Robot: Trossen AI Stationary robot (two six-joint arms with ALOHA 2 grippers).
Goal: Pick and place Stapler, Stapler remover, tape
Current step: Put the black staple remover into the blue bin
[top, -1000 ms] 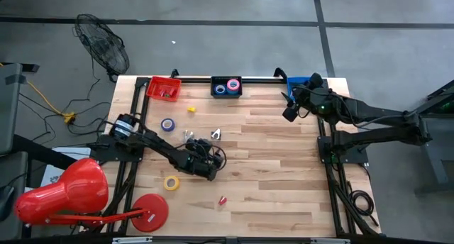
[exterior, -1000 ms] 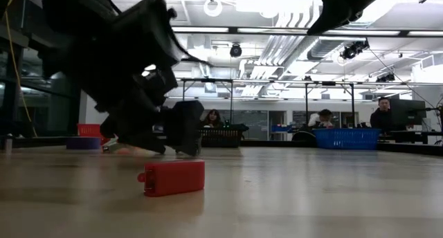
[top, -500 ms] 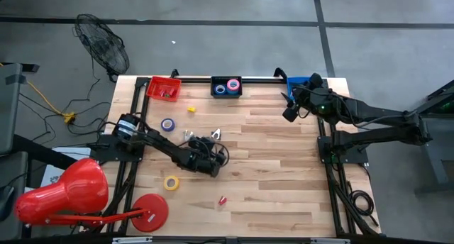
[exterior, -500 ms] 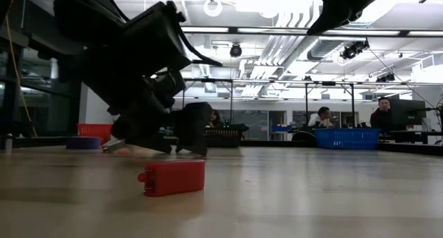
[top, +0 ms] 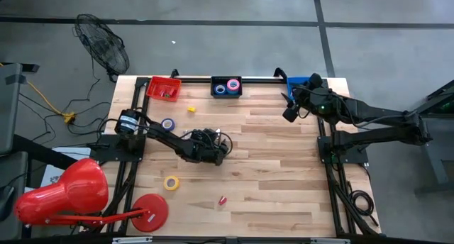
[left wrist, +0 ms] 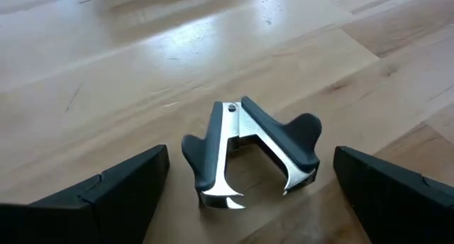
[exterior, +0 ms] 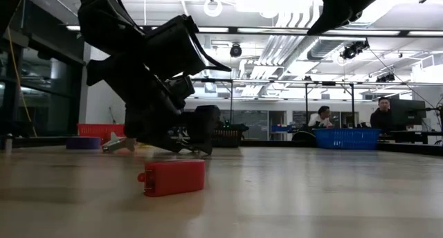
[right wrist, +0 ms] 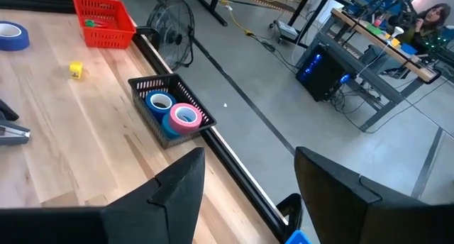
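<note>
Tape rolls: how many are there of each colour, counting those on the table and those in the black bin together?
Blue tape rolls: 3, one on the table at, two in the black bin at
Pink tape roll: 1, in the black bin
Yellow tape roll: 1, on the table
Total: 5

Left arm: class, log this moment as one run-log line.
left gripper: fingers open, straddling staple remover | remover: on table, ungrasped | right gripper: open, empty, waiting by blue bin

Pale planked wooden table (left wrist: 106, 74) looks smooth, slightly glossy; black-plastic-and-shiny-metal staple remover (left wrist: 248, 148), plastic probably matt.
</note>
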